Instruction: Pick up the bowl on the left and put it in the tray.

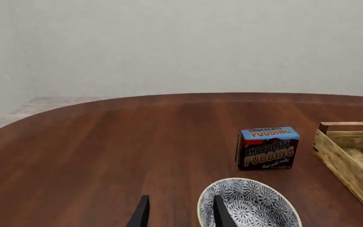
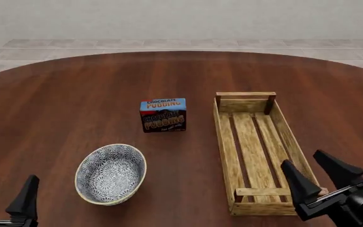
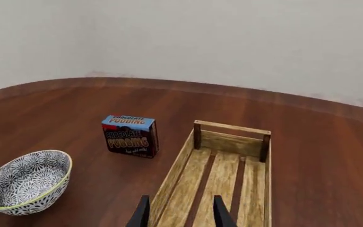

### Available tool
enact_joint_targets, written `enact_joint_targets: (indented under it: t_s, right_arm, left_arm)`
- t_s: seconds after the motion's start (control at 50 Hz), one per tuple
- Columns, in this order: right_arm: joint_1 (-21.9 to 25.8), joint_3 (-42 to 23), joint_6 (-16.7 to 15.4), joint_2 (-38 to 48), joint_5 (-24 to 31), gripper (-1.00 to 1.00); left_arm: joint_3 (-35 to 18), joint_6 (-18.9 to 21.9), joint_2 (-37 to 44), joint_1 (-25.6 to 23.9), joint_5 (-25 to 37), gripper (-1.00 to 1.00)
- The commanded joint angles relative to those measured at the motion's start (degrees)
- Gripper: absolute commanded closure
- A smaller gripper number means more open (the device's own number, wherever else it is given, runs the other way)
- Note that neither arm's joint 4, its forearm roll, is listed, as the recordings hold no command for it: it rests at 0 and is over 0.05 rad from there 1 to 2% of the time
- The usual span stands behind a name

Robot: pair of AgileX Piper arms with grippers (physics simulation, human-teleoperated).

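Sitting right of the left tool (image 2: 6,185), the bowl (image 2: 111,173) lies untouched; tool spread open, empty.

The table (image 2: 74,94) at the frame's centre is dark reddish wood with a smooth, faintly sheeny finish, and the tray (image 2: 254,151) at right is pale, matt, unfinished-looking slats. The bowl (image 2: 111,173) at lower left looks like glazed ceramic, patterned inside, while the box (image 2: 162,115) near centre is printed card; the fingers (image 2: 301,182) are matt black.
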Motion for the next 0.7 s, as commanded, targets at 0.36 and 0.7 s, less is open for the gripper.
enact_joint_targets:
  t_s: [0.36,0.7]
  right_arm:
    - [7.13,-3.33,3.15,4.22,1.77,-1.0]
    - [12.23,-6.47,7.42,6.4,5.41,-1.0]
  left_arm:
    - [0.0,0.0,0.0,0.0,0.0,-1.0]
    - [0.0,0.0,0.0,0.0,0.0,-1.0]
